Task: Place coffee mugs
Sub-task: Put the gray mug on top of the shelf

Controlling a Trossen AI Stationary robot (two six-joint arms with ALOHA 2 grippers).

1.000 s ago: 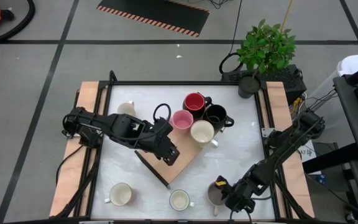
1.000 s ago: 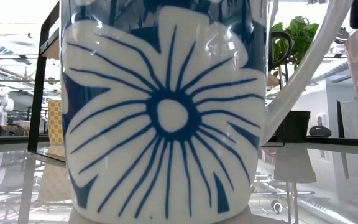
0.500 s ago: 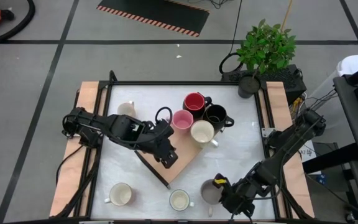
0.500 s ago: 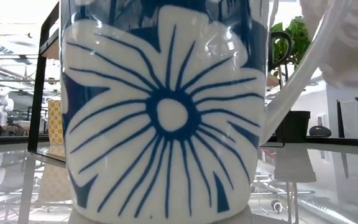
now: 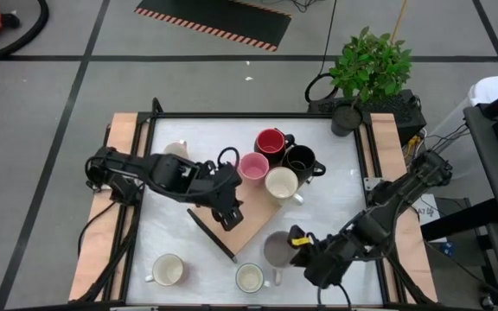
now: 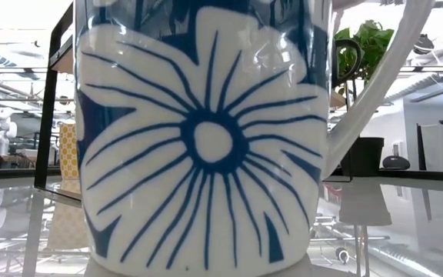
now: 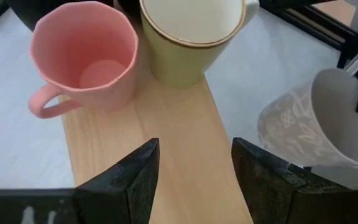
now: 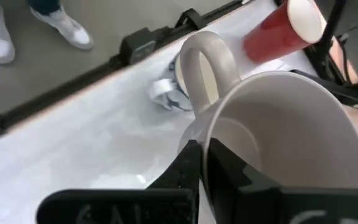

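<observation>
The right claw [image 5: 294, 249] clenched the grey mug's [image 5: 277, 249] rim beside the wooden board [image 5: 253, 212]. The left claw [image 7: 194, 168] hovered released above that board, near the pink mug [image 7: 82, 59].

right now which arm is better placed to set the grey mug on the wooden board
Right: its gripper is shut on the grey ceramic mug, beside the light wooden board. The left gripper hovers open and empty over it.

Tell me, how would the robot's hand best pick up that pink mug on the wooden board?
Probably by the rim of the pink mug, coming straight down: it stands upright, mouth open, on the wooden board. Grip the wall on its open side, since a cream mug and a red mug crowd the other side.
</observation>
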